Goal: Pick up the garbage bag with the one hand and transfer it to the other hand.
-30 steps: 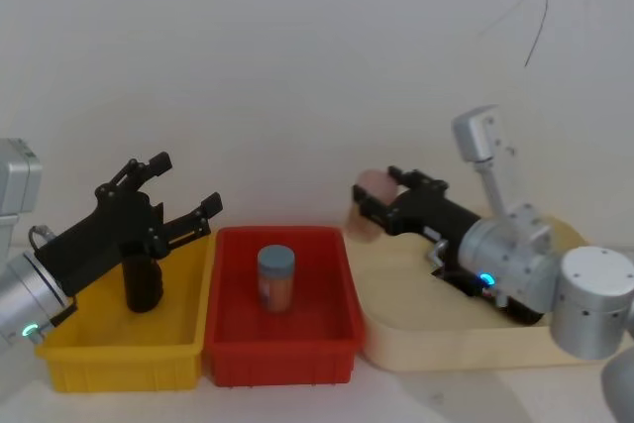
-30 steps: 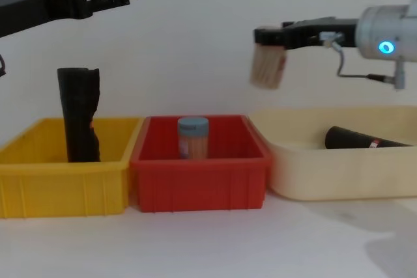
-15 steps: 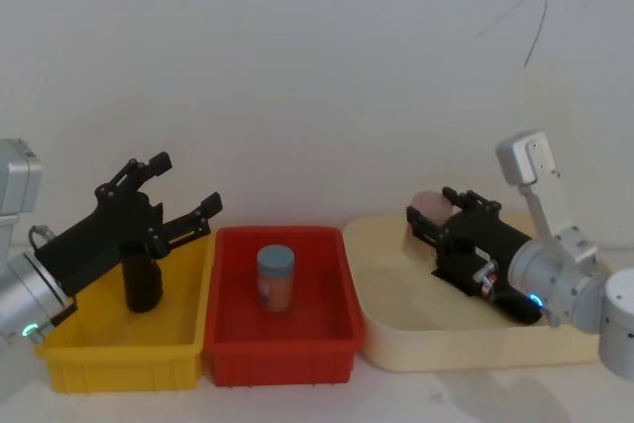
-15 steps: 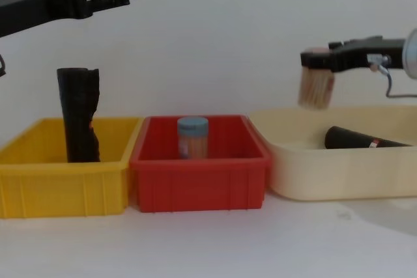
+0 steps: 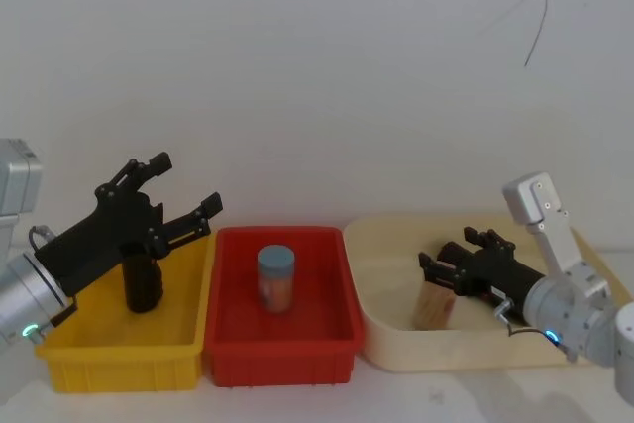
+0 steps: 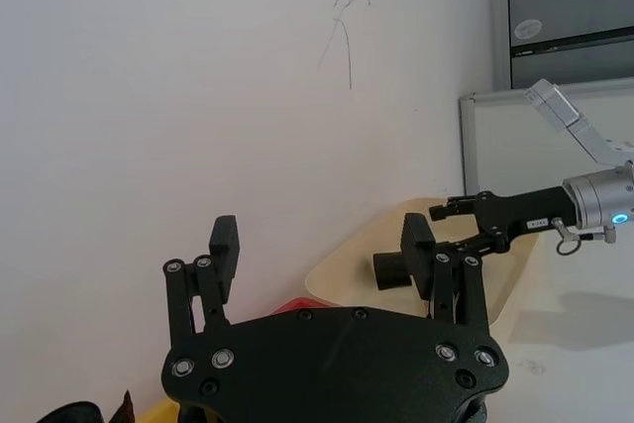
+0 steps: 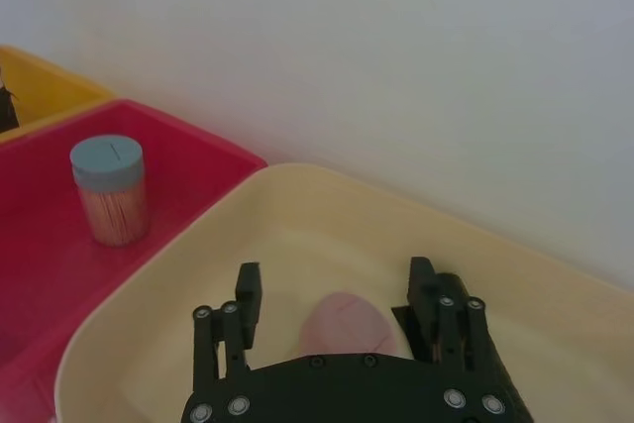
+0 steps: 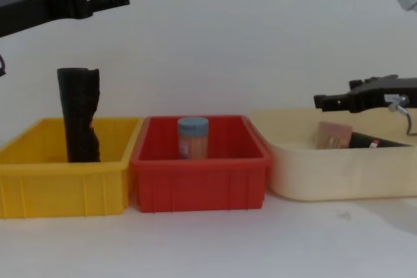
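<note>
My left hand (image 5: 176,192) is matte black: two long fingers on a flat plate dotted with silver screw heads. Behind it I see a silver cylindrical wrist with a small green light and a thin cable loop. My right hand (image 5: 462,263) is the same black build, its silver wrist glowing blue, with a thin looped cable and a grey boxy link above.

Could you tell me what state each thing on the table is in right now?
garbage bag: upright in yellow bin
blue-lidded jar: upright in red bin
pink-lidded jar: in cream tray, below open right gripper fingers
second black roll: lying in cream tray
left gripper: open, above yellow bin
</note>
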